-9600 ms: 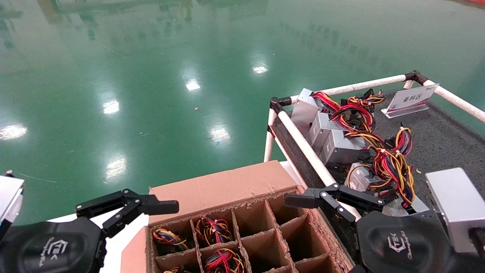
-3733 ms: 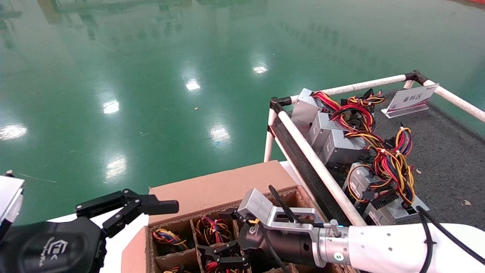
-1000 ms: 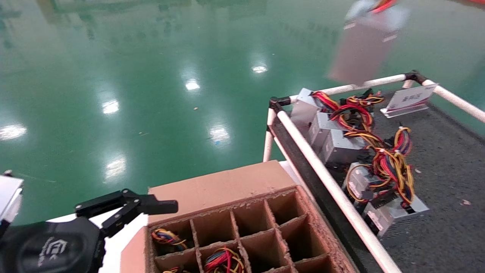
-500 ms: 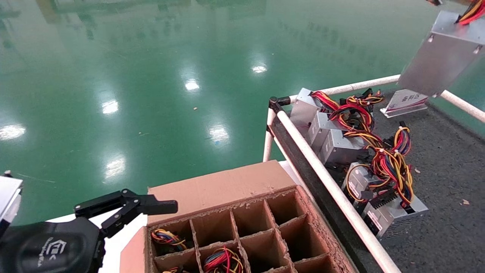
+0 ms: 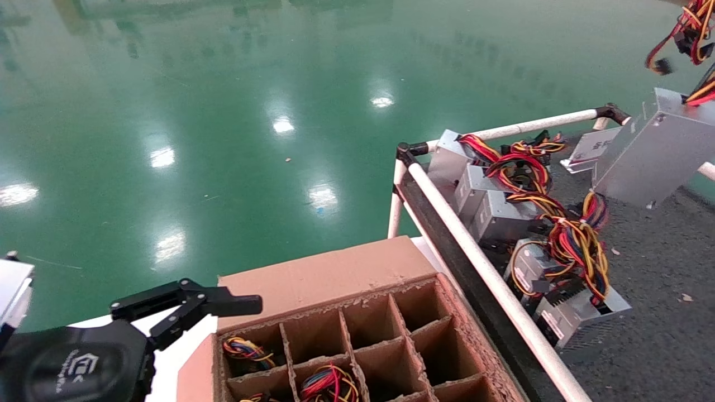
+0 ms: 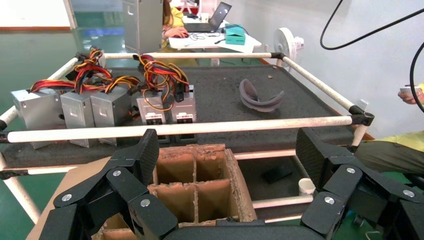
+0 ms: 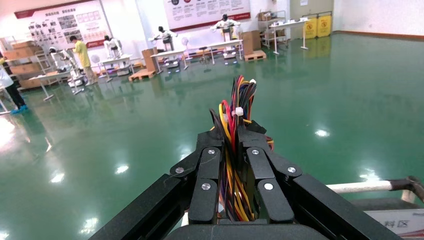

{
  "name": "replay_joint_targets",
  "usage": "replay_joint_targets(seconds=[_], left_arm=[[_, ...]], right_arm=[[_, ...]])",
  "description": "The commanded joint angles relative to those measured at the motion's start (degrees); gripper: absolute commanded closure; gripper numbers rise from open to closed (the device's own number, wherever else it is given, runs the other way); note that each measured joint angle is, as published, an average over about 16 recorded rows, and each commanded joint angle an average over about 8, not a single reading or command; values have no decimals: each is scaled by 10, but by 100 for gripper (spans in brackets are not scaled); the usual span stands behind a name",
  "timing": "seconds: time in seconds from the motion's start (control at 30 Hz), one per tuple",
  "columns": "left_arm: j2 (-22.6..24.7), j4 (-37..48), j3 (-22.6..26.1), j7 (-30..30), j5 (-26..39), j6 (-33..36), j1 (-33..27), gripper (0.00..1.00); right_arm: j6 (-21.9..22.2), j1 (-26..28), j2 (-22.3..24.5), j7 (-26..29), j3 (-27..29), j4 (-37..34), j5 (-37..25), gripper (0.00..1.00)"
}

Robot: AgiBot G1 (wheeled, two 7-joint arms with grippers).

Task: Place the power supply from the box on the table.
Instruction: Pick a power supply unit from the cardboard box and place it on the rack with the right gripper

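We see the table [image 5: 659, 290] lying below our right gripper [image 7: 233, 187], with its white rail [image 5: 491, 279] on the side nearer the box [image 5: 335, 279]. The box sits lower and to the left of that gripper, just beside our left gripper [image 6: 225, 165], its cells [image 5: 380, 335] partly filled with wire bundles [image 5: 329, 385]. A row of other supplies [image 5: 503, 218] lies on the table along the rail, below and left of the right gripper.

The power supply [image 5: 653, 151] hangs tilted in the air above the table's far part, clear of the felt, suspended by its wires [image 7: 234, 150]. Our right gripper is closed tight on that wire bundle, fingers [image 7: 205, 195] pinching it on both sides. A white sign [image 5: 586, 151] stands just behind the hanging case.

Our left gripper is parked beside the box with its fingers [image 6: 145, 155] spread wide, holding nothing.
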Motion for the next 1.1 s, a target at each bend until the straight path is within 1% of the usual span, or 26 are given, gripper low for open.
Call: replay_joint_targets(seconds=[0.03, 0.27, 0.6, 0.9, 1.1], left_arm=[[0, 0, 0, 0, 0, 0, 0, 0], [0, 0, 0, 0, 0, 0, 0, 0], [0, 0, 0, 0, 0, 0, 0, 0], [0, 0, 0, 0, 0, 0, 0, 0], [0, 0, 1, 0, 0, 0, 0, 0]], right_arm=[[-3, -1, 3, -4, 2, -9, 2, 100], [-3, 8, -3, -28, 0, -46, -4, 100], [-11, 9, -21, -85, -8, -105, -17, 100], [-30, -6, -35, -128, -12, -145, -20, 100], [-29, -21, -53, -152, -14, -164, -20, 100]])
